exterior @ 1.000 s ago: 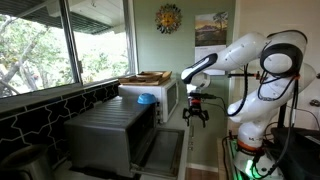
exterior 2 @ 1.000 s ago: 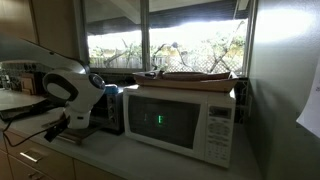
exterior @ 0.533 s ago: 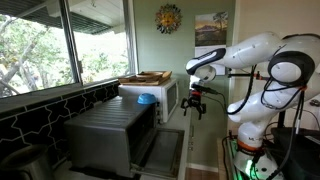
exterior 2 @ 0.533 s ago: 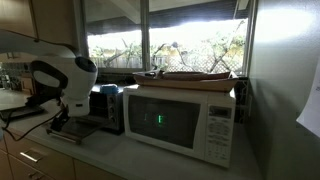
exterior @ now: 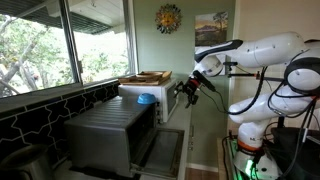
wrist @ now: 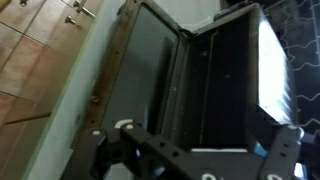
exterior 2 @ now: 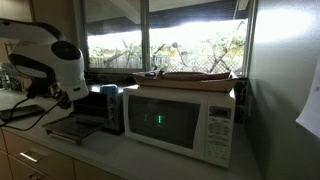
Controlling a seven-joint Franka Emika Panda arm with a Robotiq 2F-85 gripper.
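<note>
Gripper [wrist: 200, 152] jaws wide apart, I hang over the toaster oven [wrist: 262, 60]; its dropped door [wrist: 145, 80] runs lengthwise straight ahead.

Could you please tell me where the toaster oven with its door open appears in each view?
Exterior view: the toaster oven is in the lower left foreground, in front of the white microwave.
Exterior view: it is at lower left, just left of the microwave.
Wrist view: it fills most of the picture.
Shared landmark: the microwave, in both exterior views only.
</note>
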